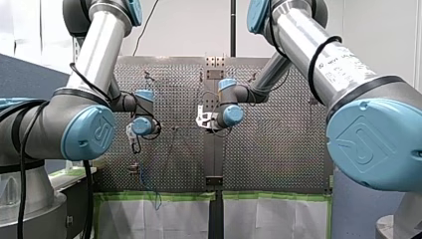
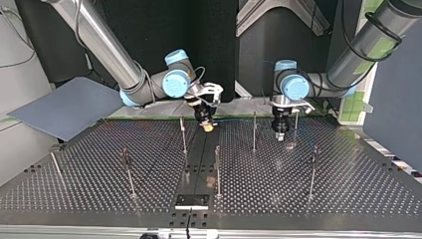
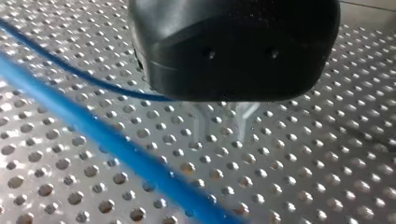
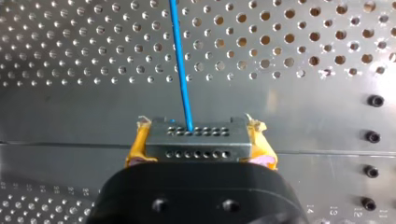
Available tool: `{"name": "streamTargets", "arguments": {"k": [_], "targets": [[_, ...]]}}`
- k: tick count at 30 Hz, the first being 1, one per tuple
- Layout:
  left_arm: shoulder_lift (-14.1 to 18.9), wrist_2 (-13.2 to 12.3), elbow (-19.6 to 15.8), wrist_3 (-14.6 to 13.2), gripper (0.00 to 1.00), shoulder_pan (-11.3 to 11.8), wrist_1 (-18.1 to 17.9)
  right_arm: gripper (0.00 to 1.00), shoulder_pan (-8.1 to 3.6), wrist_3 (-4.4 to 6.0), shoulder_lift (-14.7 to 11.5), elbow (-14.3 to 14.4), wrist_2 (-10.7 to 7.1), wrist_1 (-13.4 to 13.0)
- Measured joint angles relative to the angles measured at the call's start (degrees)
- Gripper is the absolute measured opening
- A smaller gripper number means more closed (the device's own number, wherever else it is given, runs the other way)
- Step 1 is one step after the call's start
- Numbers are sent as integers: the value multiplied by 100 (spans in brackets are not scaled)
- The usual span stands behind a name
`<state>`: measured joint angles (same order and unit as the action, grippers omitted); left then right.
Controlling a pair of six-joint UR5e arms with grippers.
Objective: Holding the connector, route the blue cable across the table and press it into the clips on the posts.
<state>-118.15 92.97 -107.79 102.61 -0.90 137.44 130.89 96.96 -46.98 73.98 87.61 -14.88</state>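
Observation:
My right gripper (image 4: 198,126) is shut on the grey connector (image 4: 196,140), which has rows of small holes and sits between its yellow pads (image 4: 136,148). The thin blue cable (image 4: 180,60) leaves the connector and runs ahead over the perforated table. In the top view this gripper (image 2: 208,126) hangs low at the table's far middle. My left gripper (image 2: 279,134) hangs to its right, beside a post (image 2: 254,130). In the left wrist view its fingers (image 3: 200,127) stand apart just above the plate, open, with bare plate between them. The blue cable (image 3: 116,144) passes beside and behind it.
Several thin upright posts stand across the table (image 2: 99,189), among them a post (image 2: 182,134) near my right gripper, a middle one (image 2: 217,169) and an outer one (image 2: 312,172). A dark centre strip (image 2: 199,149) divides the plate. A grey board (image 2: 64,107) leans at the top view's left.

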Motion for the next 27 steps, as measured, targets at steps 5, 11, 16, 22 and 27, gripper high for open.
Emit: {"name": "streamTargets", "arguments": {"k": [5, 11, 16, 22, 27], "targets": [[3, 206, -2, -208, 98, -42, 209, 0, -31, -7, -14, -1, 8, 13], [70, 498, -47, -451, 98, -111, 504, 0, -76, -9, -63, -1, 31, 34], [285, 665, -255, -470, 98, -197, 756, 0, -111, -8, -178, 0, 54, 58], [559, 761, -527, -300, 98, -406, 745, 0, -107, 9, -217, 3, 55, 81], [790, 967, -748, -135, 98, -632, 862, 0, -117, -9, -220, 4, 46, 166]]}}
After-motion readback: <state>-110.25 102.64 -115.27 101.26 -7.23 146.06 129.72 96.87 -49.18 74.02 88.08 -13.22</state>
